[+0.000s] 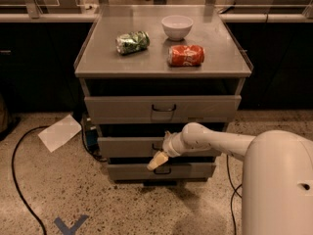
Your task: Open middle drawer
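- Gripper (157, 160) hung low at the cabinet (146, 65) front, its pale tip just below the middle drawer (124, 147) panel, near the central handle; whether it was open or closed could not be told.
- Middle drawer sat between the top drawer (205, 107) and the lowest drawer (190, 171); no drawer interior was visible.
- White bowl (177, 27) stood upright on the cabinet top; its contents could not be determined.
- Green can (132, 41) and red can (186, 55) lay on their sides nearby.
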{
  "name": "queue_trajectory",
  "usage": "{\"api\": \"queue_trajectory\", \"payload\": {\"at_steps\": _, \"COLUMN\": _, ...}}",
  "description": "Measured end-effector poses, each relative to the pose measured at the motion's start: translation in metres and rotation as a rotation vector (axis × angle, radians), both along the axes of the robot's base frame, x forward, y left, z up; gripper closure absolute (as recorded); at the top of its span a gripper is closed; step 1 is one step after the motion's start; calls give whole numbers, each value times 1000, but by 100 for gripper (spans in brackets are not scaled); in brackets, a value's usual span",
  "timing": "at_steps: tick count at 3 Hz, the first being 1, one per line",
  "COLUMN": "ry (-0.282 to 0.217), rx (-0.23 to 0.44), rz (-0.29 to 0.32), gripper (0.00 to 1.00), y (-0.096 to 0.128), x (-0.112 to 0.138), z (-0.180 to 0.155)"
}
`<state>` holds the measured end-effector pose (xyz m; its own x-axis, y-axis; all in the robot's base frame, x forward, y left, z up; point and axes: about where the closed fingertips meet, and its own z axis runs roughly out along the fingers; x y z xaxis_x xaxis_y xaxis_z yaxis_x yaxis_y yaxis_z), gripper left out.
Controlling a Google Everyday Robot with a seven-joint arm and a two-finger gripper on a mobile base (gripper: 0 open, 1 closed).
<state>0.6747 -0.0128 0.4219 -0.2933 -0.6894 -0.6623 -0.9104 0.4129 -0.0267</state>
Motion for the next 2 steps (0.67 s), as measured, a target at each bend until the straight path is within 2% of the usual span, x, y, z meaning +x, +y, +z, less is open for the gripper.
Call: {"api": "queue_trajectory", "payload": {"at_steps": 2, "ry": 0, "rx": 13, "rz": 29, "gripper": 0, "y": 5, "x": -12, "z": -1}}
